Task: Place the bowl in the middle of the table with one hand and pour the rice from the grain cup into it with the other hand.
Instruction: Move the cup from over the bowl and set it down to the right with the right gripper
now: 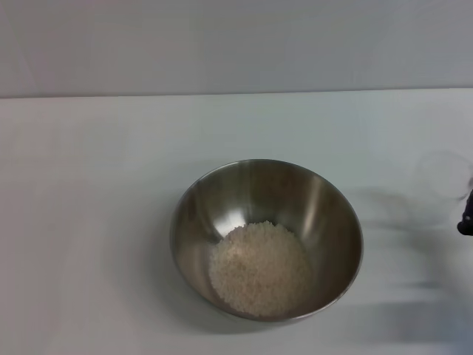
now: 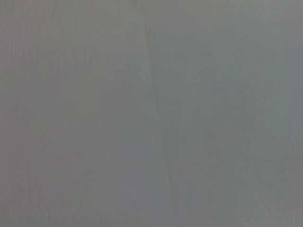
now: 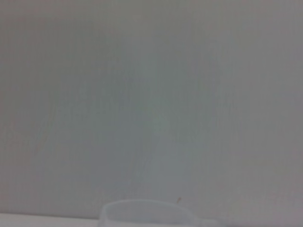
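Right end effector [image 1: 466, 222] cut off; grain cup [image 1: 446, 174] blurred.

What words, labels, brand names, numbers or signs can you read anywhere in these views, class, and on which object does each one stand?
None: no readable text shows in any view.
The bowl: plain brushed steel, no marking.
The rice in it: no text.
The grain cup: clear, faint at the table's right edge, no label visible.
The table and the wall: blank.
The right end effector shows only as a dark edge, nothing legible.
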Controlling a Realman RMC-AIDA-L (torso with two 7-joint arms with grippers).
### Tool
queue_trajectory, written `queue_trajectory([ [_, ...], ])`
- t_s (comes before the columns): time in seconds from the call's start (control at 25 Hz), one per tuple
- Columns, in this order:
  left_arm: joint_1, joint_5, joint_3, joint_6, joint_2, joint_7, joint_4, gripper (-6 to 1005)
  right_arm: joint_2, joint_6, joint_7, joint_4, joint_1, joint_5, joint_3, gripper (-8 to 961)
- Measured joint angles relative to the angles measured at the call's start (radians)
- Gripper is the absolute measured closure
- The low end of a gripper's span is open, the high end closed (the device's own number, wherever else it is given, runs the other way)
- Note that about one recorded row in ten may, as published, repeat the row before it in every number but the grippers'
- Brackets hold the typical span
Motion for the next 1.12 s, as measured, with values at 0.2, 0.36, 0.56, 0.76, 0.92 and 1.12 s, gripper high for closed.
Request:
queue_trajectory([
  [0.2,0.0,0.0,0.0,0.0,0.0,0.0,0.0,212,0.0,0.016,0.0,0.0,0.005,0.0,-0.002,948],
  [0.36,-0.001,0.0,0.0,0.0,0.0,0.0,-0.001,212,-0.002,0.045,0.001,0.0,0.012,-0.002,-0.003,949],
  [0.56,-0.002,0.0,0.0,0.0,0.0,0.0,-0.001,212,-0.001,0.054,0.001,-0.003,0.016,-0.002,-0.005,948],
  [0.76,-0.001,0.0,0.0,0.0,0.0,0.0,-0.001,212,-0.001,0.055,0.002,0.0,0.018,-0.002,-0.005,926],
  [0.92,0.0,0.0,0.0,0.0,0.0,0.0,0.0,212,0.001,0.055,0.01,0.004,0.018,-0.002,-0.001,903],
  [1.12,0.002,0.0,0.0,0.0,0.0,0.0,0.0,212,0.001,0.055,0.028,0.007,0.018,-0.002,-0.007,875],
])
